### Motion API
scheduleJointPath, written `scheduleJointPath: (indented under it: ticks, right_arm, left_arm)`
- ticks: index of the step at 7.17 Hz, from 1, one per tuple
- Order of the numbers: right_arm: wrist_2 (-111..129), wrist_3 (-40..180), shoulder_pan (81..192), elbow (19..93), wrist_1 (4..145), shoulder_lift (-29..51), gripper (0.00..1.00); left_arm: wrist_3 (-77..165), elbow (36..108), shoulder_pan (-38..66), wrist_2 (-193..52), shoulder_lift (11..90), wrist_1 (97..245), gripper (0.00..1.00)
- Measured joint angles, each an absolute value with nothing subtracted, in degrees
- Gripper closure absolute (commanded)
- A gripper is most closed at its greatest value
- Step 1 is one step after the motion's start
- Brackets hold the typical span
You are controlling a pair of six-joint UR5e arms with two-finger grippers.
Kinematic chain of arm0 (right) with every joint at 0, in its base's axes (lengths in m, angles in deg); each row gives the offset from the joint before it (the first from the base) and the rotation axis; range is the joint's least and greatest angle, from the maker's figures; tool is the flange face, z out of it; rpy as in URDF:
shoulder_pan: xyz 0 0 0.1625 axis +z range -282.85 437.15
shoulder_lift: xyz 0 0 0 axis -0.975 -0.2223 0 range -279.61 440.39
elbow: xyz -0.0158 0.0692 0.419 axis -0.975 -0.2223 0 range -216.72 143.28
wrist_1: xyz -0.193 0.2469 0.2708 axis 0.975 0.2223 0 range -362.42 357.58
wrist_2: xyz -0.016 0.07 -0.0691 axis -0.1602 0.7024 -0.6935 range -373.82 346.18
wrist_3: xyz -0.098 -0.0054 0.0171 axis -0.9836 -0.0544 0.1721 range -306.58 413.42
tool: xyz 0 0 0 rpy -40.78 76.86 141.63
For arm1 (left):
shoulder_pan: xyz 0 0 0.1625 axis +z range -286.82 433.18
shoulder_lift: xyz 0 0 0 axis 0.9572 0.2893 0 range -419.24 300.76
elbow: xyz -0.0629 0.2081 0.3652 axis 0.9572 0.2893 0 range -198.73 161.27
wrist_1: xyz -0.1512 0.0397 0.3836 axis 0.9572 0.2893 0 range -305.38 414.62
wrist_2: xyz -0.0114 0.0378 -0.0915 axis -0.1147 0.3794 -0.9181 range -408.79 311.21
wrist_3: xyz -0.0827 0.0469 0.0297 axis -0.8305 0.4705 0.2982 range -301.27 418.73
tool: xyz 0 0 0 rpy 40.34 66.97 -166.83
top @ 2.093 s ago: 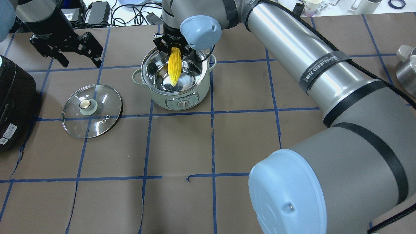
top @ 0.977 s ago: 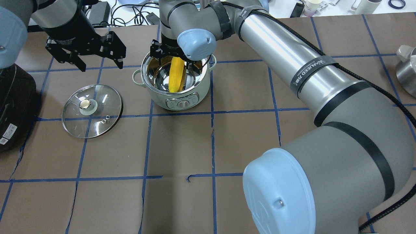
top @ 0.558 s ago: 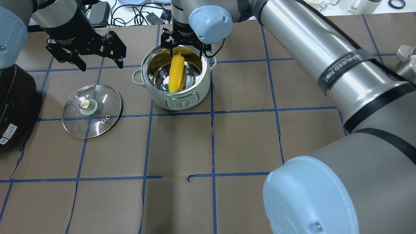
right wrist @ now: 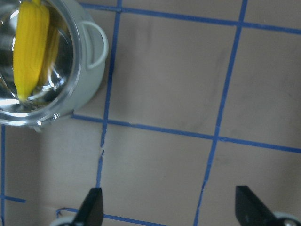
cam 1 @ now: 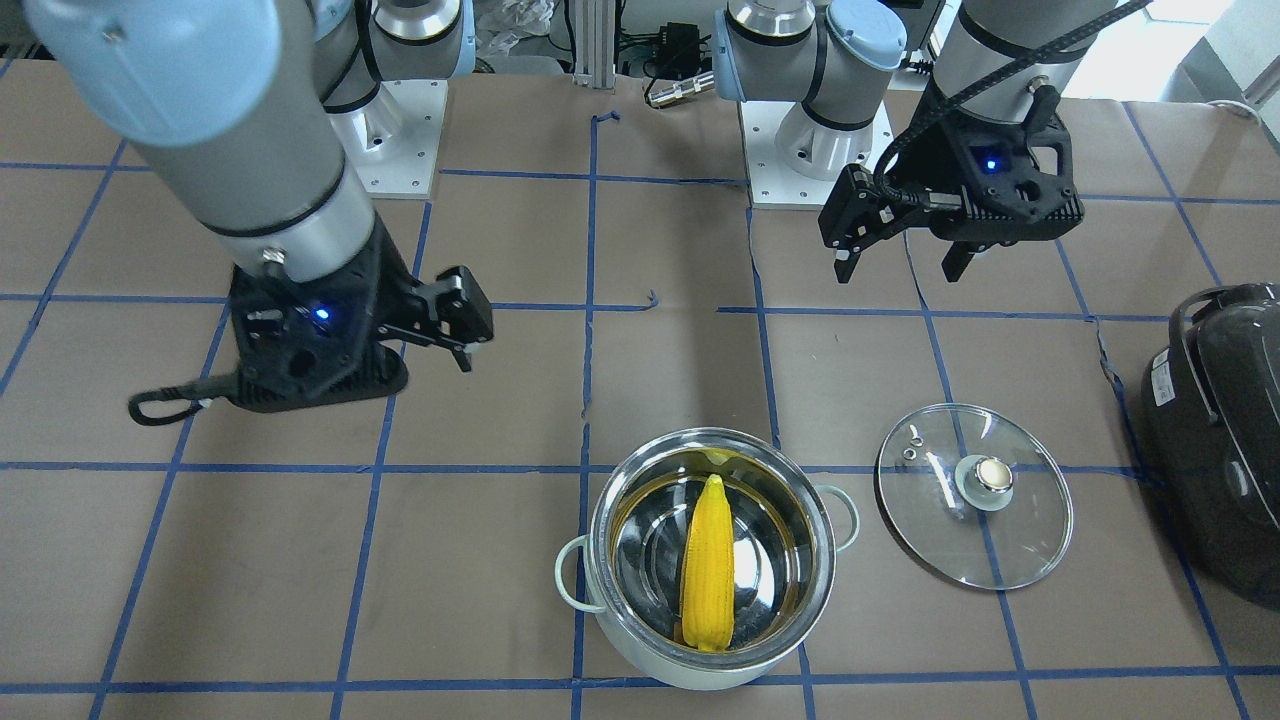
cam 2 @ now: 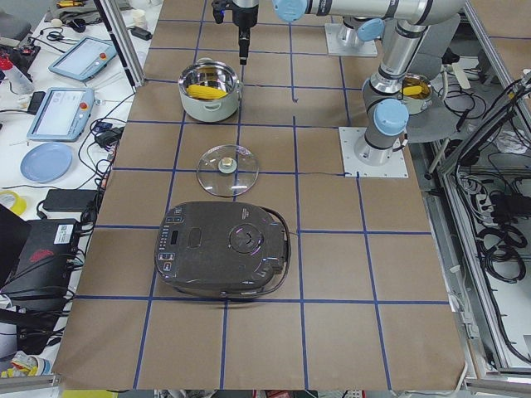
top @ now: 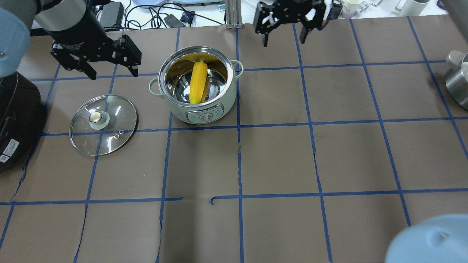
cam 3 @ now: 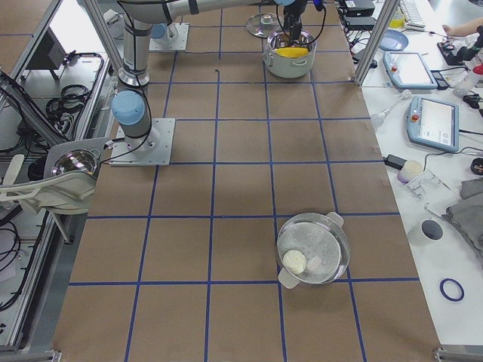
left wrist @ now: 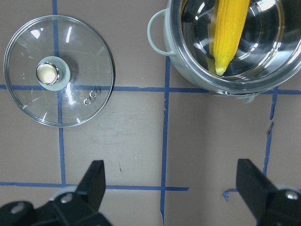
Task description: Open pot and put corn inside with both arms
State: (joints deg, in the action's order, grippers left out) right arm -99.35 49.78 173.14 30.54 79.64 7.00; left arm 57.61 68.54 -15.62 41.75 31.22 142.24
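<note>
The pale mint pot [top: 199, 109] stands open at the far middle of the table. The yellow corn [top: 197, 82] lies inside it, leaning on the steel wall; it also shows in the front view [cam 1: 707, 560]. The glass lid [top: 103, 124] lies flat on the table to the pot's left. My left gripper [top: 114, 75] is open and empty, above the table beyond the lid and left of the pot. My right gripper [top: 283, 40] is open and empty, raised beyond and to the right of the pot. The left wrist view shows the lid [left wrist: 59, 70] and corn [left wrist: 228, 33] below.
A dark grey rounded appliance [top: 14, 109] sits at the table's left edge, close to the lid. A steel pot with a white-knobbed lid [top: 457, 80] stands at the right edge. Cables and devices lie beyond the table's far edge.
My right gripper has let go of the corn and pulled up and away to the right of the pot. The corn now rests in the pot. My left gripper shifted right toward the pot, then stayed.
</note>
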Motion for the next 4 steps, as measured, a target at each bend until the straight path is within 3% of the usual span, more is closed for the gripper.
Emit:
scheduleJointPath:
  ticks: [2,4]
  right_arm:
    - [-100.98,44.31,169.78,41.25,79.90,-3.48,0.00]
    - [-101.30,43.76,169.24,45.24,83.40,-5.90,0.00]
  left_arm:
    - [57.67,68.56,-15.44,41.53,31.20,142.25,0.00]
    - [57.74,68.62,-15.36,41.29,31.14,142.25,0.00]
